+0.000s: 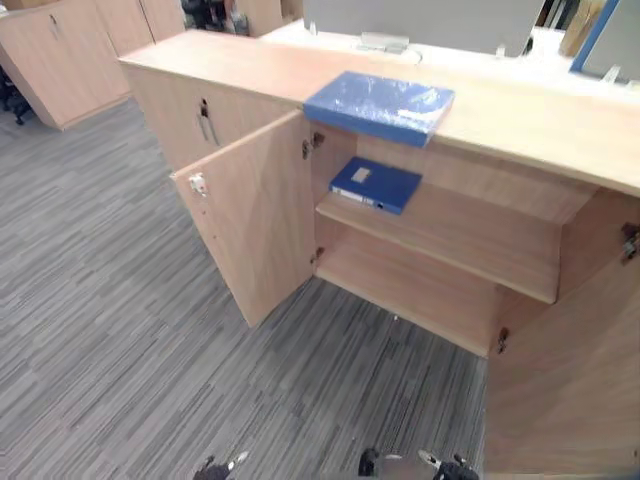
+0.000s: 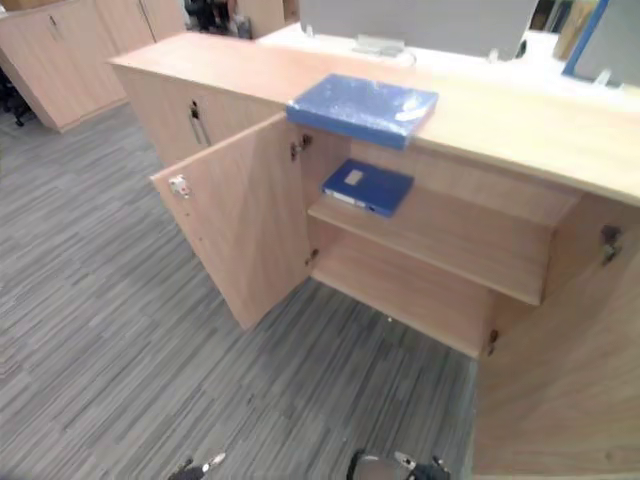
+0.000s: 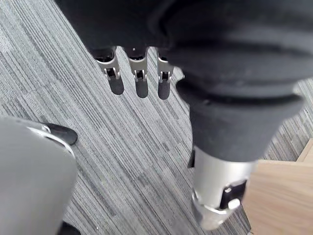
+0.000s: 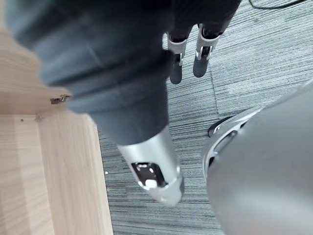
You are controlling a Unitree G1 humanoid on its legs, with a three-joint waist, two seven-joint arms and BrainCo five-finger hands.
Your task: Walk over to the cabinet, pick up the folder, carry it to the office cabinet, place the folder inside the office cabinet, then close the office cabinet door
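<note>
A light blue folder (image 1: 380, 105) lies flat on the wooden top (image 1: 240, 68) of the office cabinet, its corner jutting past the front edge. Under it both cabinet doors stand open: the left door (image 1: 255, 225) swung out towards me, the right door (image 1: 570, 380) close at the lower right. On the upper shelf (image 1: 470, 240) inside rests a darker blue folder (image 1: 375, 185). My left hand (image 3: 141, 83) hangs over the carpet, fingers straight, holding nothing. My right hand (image 4: 176, 68) hangs beside the right door, likewise open and empty.
A closed cabinet section with a metal handle (image 1: 205, 122) adjoins the open one on the left. More wooden cabinets (image 1: 60, 50) stand at the far left across grey striped carpet (image 1: 110, 330). A grey partition (image 1: 420, 20) rises behind the cabinet top.
</note>
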